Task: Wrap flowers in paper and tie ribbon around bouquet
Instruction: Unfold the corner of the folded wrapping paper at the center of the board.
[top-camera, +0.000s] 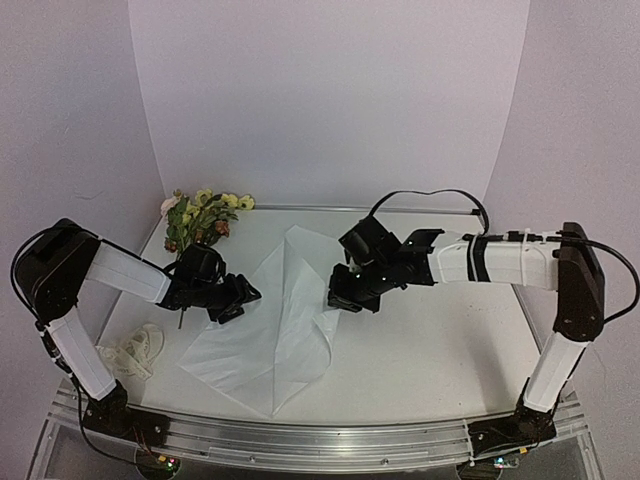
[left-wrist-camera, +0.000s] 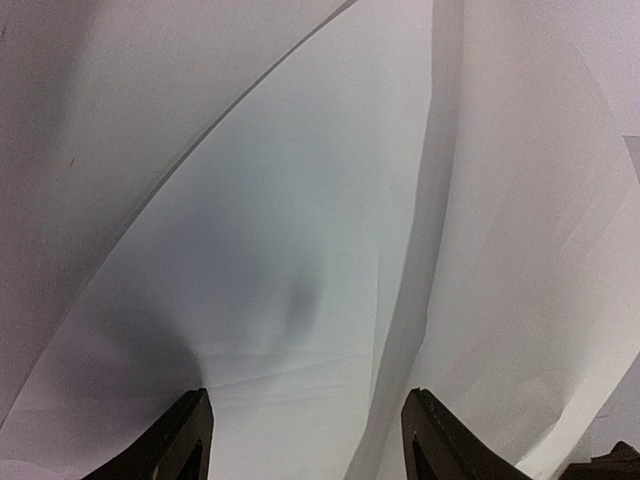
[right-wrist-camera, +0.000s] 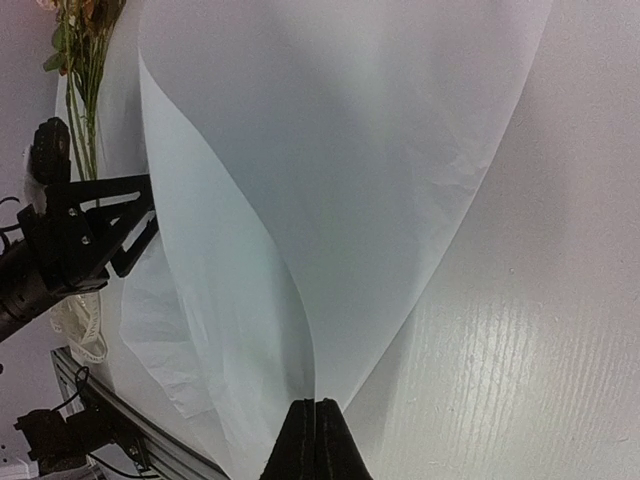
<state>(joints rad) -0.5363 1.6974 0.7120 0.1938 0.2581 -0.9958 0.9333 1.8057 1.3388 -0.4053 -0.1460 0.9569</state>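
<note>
Mostly cropped, the right claw (right-wrist-camera: 317, 405) pinches the folded paper (right-wrist-camera: 340, 180).

paper (top-camera: 285, 330): 1 sheet | flowers (top-camera: 200, 215): 1 bunch, blooms too small to count | ribbon (top-camera: 135, 350): 1 | things on the table (top-camera: 430, 340): 3 | arms: 2, the left arm (top-camera: 125, 272) and the right arm (top-camera: 500, 260) | grippers: 2, the left gripper (top-camera: 240, 298) and the right gripper (top-camera: 336, 300), 2 fingers on each

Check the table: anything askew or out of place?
The paper is crooked and folded over itself, one edge pinched in the right pincer. The flowers lie beside it, at the far left corner.
</note>
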